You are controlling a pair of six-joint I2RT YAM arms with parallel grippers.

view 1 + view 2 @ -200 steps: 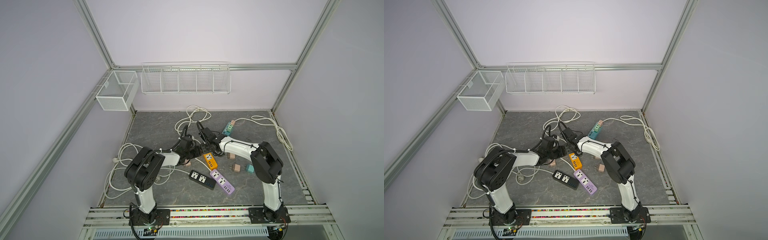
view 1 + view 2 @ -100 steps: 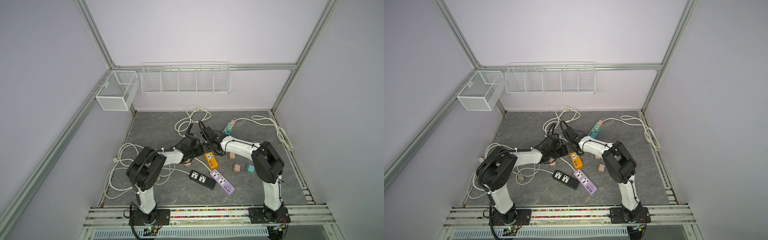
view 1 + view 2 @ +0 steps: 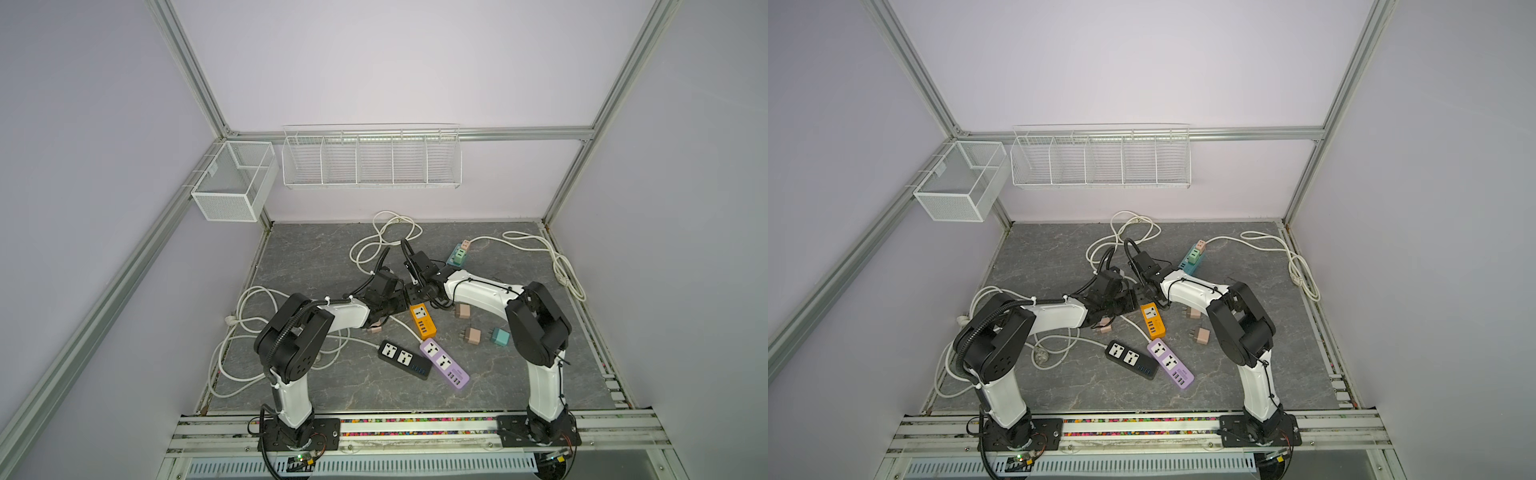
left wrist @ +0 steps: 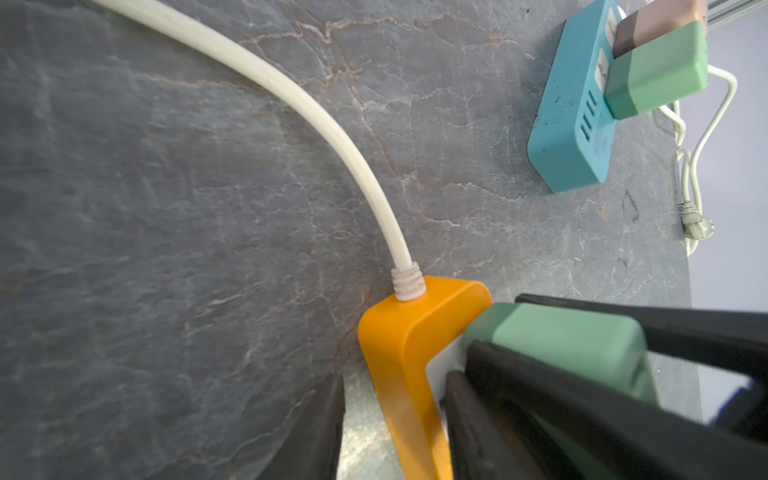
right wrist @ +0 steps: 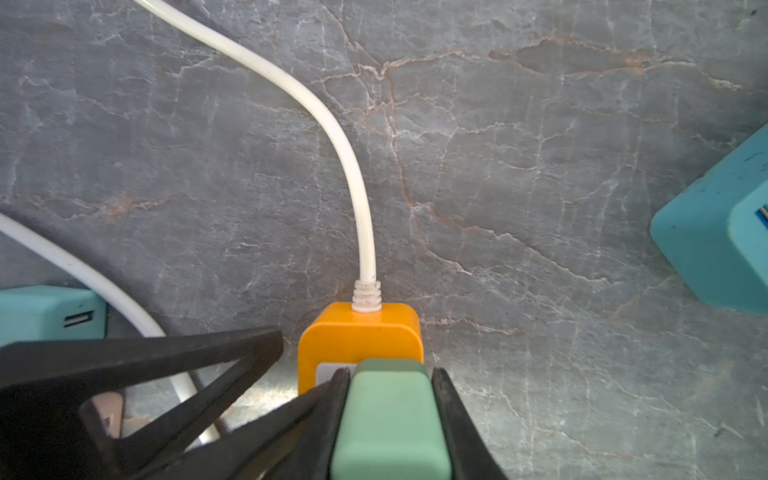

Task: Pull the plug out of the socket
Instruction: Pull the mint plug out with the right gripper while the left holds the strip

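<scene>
Just below mid-frame in both top views, noted an orange power strip [image 3: 423,320] lying flat on the grey tabletop [image 3: 311,257], with both arms reaching to its far end. Found the green plug [image 5: 390,415] seated in the strip at the end where the white cord [image 5: 332,124] enters; not pulled free. Observed the right gripper [image 5: 390,374] clamped on the green plug, one black finger [image 5: 453,415] flat against each long side. Observed the left gripper [image 4: 392,382] straddling the strip at the same end, with one finger [image 4: 324,428] standing slightly clear of the orange side wall; cannot tell whether that grip bears on the strip.

Recorded a blue power strip [image 3: 457,259] up and right of centre, near the right arm, with a tan plug [image 4: 656,20] and a second green plug [image 4: 656,70] seated in it. Recorded a black power strip [image 3: 405,359] and a purple power strip [image 3: 444,363] side by side in the lower middle. Noted a loose tan plug [image 3: 473,334] and a loose teal plug [image 3: 500,336] just beside each other, right of the orange strip.
</scene>
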